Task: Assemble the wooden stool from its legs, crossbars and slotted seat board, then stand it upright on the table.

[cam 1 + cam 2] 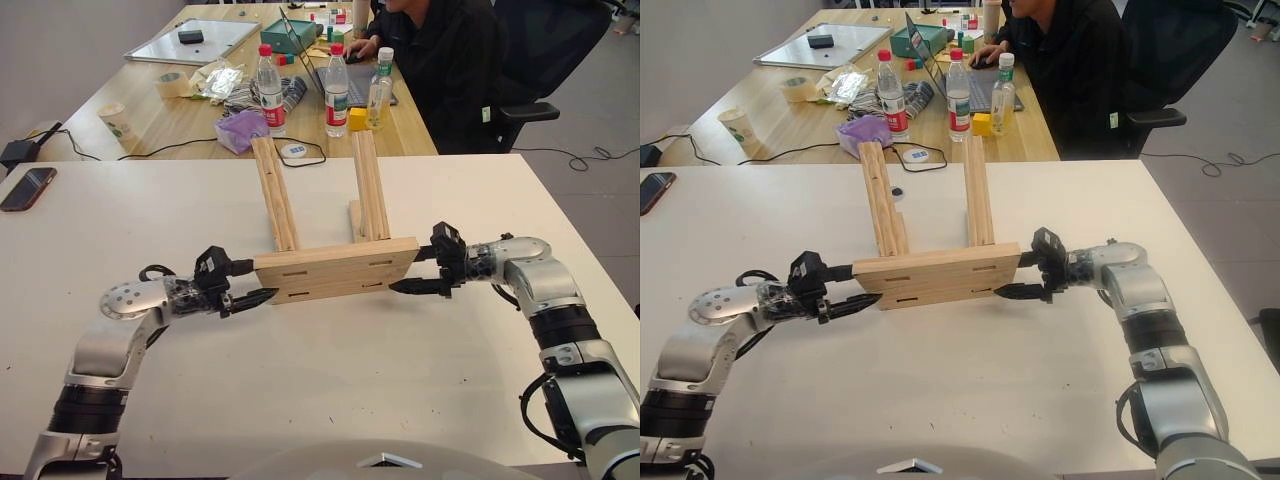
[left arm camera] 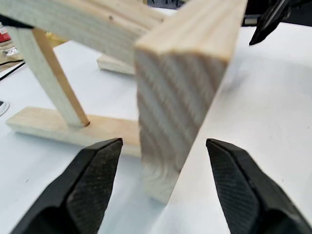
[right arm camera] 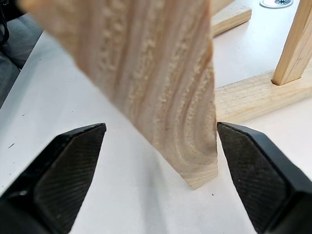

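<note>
The wooden stool lies on its side on the white table. Its slotted seat board stands on edge facing me, and its legs point away along the table. My left gripper is open at the board's left end, a finger on each side of the end grain with gaps between. My right gripper is open at the right end, straddling that end the same way. A thin crossbar joins each pair of legs.
A phone lies at the table's far left. Beyond the stool, a second wooden table holds three bottles, a roll of tape, a cup and a laptop. A cable and a small round disc lie near the leg ends.
</note>
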Robot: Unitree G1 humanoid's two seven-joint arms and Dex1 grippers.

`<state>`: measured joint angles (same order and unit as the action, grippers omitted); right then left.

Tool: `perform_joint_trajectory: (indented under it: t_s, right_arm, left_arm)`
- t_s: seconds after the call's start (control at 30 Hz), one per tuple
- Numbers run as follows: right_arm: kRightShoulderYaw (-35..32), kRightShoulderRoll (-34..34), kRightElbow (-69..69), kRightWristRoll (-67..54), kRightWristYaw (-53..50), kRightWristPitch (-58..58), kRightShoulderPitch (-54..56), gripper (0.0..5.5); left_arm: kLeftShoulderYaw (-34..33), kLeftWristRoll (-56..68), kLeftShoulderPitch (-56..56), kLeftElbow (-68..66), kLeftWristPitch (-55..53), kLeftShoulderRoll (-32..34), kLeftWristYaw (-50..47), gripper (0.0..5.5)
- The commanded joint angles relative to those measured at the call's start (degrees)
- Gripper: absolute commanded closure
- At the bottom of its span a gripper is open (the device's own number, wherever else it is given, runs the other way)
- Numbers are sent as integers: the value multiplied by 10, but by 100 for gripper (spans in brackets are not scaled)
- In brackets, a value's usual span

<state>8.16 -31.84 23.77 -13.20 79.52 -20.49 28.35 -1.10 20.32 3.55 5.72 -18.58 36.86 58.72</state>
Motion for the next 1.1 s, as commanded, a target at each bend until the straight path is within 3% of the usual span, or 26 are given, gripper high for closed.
perform_joint_trajectory:
  t_s: [0.03,0.23,0.4,0.53,0.7,0.77,0.83,0.97,1.1]
  right_arm:
    - [9,8,3,-1,-1,-1,14,198]
    - [4,10,-10,-21,-3,-26,15,276]
    - [-2,-3,-73,-87,39,-140,15,328]
    - [-20,-34,-151,-185,83,-307,37,334]
    - [-56,-65,-205,-337,90,-563,91,373]
    - [-92,-52,-171,-392,64,-674,137,398]
    - [-127,-32,-100,-425,23,-717,184,402]
    - [-242,32,91,-370,-77,-719,290,416]
    - [-301,57,187,-327,-179,-673,336,417]
  left_arm:
    - [19,2,3,6,-10,-15,-9,276]
    - [21,12,-2,4,-38,-4,-1,336]
    - [1,94,30,60,-209,10,-21,346]
    - [-77,229,90,111,-388,4,-62,346]
    - [-273,457,240,47,-678,-40,-205,346]
    - [-209,723,248,-36,-598,26,-419,347]
    - [-160,883,252,-80,-519,49,-588,364]
    - [-207,927,272,-132,-426,-63,-841,385]
    - [-234,927,272,-158,-379,-106,-952,390]
